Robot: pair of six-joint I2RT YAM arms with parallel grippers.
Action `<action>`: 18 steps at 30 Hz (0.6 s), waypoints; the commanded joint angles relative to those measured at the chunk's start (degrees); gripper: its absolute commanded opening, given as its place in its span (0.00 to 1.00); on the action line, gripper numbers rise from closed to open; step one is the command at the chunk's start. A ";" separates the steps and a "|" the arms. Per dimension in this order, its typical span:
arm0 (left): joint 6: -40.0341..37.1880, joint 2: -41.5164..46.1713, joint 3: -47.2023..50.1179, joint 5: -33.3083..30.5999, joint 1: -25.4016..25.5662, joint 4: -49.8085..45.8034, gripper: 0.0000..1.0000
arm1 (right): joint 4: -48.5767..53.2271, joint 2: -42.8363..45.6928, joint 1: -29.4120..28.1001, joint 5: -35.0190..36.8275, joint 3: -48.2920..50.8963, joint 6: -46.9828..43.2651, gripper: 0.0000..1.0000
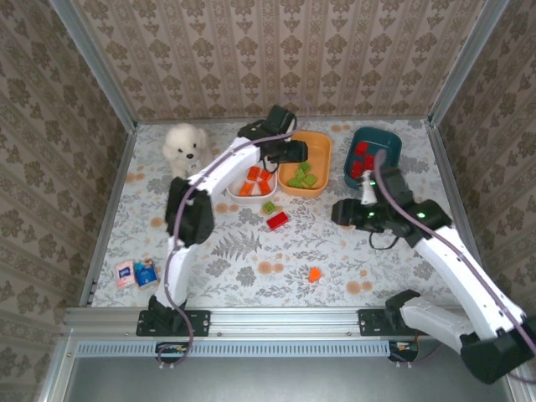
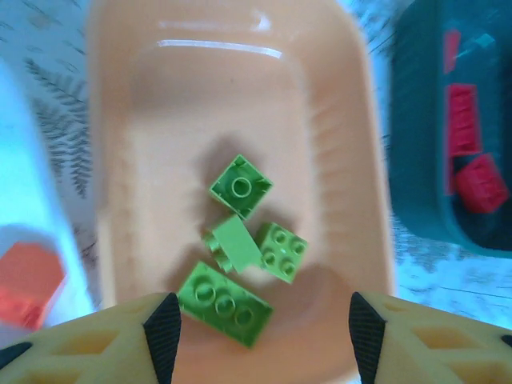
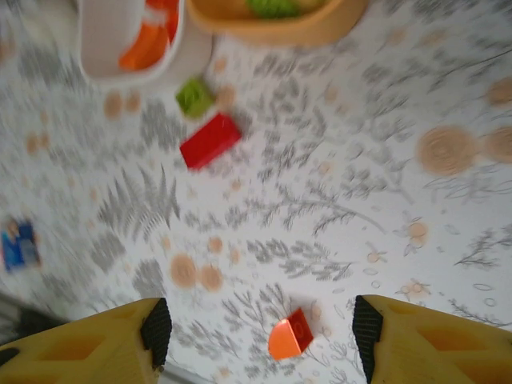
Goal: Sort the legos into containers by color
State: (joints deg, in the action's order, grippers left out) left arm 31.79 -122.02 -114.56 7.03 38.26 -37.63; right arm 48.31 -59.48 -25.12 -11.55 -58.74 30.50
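three strays to go near the orange tub

the left gripper is seen spread open and empty right above the orange tub, where light green bricks are lying loose on its floor. red bricks are seen in the teal tub just right of the orange tub, and orange bricks in the white tub just left of it. three pieces are left on the table: a green brick and a red brick just in front of the orange tub, and an orange brick well away from it, toward the arm bases. the right gripper is held open, nothing in it, up in front of the teal tub. by the look of it, the red brick is to be taken next. the fingers should be squared to its flat sides, lowered to the table and closed gently, since so small a piece may be tipped or skidded. the left arm should be given room on the way to the teal tub.
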 commanded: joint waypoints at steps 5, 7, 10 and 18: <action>11.28 34.08 39.96 -1.13 -6.36 9.23 0.65 | -3.51 -24.09 -15.60 7.94 -7.89 -8.87 0.79; 12.61 42.28 49.92 -1.21 -7.88 9.04 0.66 | -2.65 -30.74 -17.55 9.68 -12.31 -10.48 0.99; 14.24 53.96 62.48 -1.95 -9.87 6.09 0.66 | -2.26 -38.40 -17.86 10.91 -17.85 -8.54 1.00; 18.85 76.86 78.26 -6.60 -10.88 -0.93 0.68 | -6.48 -48.05 -18.57 8.75 -23.29 14.39 0.85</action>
State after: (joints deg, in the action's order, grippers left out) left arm 47.37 -49.78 -38.63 3.29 27.97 -36.32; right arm 42.78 -104.81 -43.20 -3.25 -80.12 34.00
